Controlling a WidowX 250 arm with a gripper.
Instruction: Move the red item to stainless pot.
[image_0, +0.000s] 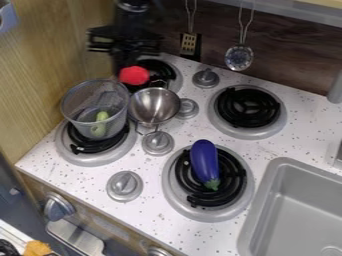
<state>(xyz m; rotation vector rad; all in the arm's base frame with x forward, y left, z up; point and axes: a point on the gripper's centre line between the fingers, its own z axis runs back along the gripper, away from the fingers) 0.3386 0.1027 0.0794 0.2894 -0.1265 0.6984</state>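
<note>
The black gripper (125, 56) hangs at the upper left, over the back-left burner and just behind the red item (134, 75). That rounded red item is at the burner's left side; whether the gripper touches or holds it is unclear. The stainless pot (154, 106), a small shiny bowl shape, stands in front and slightly right of the red item, beside the wire basket. Its inside looks bare.
A wire mesh basket (95, 110) with a green item (100, 122) inside stands on the front-left burner. A purple eggplant (204, 162) lies on the front-right burner. Grey knobs sit between burners; the sink (264, 207) is at the lower right.
</note>
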